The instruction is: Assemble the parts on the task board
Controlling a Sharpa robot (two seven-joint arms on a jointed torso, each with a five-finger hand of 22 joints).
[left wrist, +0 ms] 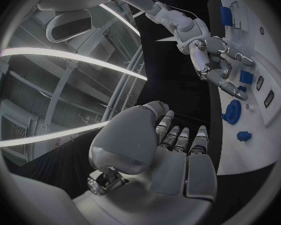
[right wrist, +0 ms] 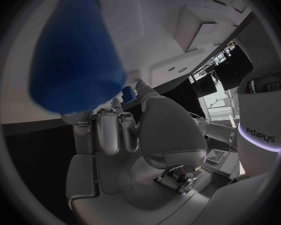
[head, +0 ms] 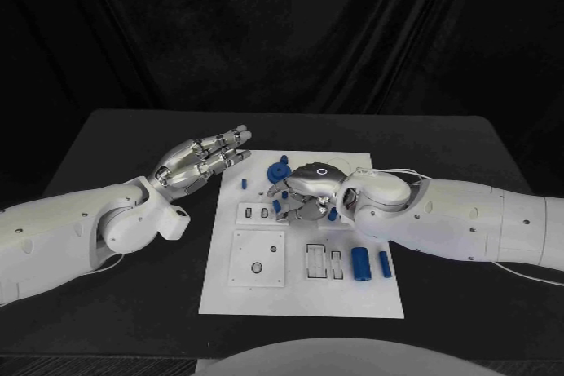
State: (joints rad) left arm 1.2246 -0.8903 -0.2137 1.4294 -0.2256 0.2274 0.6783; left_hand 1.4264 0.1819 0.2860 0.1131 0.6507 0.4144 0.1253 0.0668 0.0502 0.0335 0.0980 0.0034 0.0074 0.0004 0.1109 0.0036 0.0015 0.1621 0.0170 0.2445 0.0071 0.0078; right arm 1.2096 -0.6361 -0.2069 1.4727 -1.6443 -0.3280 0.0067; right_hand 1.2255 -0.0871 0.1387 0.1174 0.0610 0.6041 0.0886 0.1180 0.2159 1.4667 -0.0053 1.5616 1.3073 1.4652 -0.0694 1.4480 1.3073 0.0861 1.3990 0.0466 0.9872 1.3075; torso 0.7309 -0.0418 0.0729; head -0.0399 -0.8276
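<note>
— Where's the right hand [head: 308, 188]?
— Over the task board [head: 300, 298], fingers curled down; whether they grip a part, I cannot tell. A blue gear [head: 277, 172] sits just beyond it.
— And the left hand [head: 202, 161]?
— Fingers spread, holding nothing (beside the board).

The task board [head: 353, 298] lies in the middle of the bench [head: 117, 139]. The right hand [head: 308, 188] is over the board's far half, fingers down among the parts there. A gear-shaped part [head: 277, 172] stands just beyond and left of that hand, with a small peg [head: 244, 183] further left near the board's edge. Two cylinders [head: 372, 263] lie side by side nearer the robot than that hand, under its arm. The left hand [head: 202, 162] hovers off the board's far left corner, well apart from the parts.
</note>
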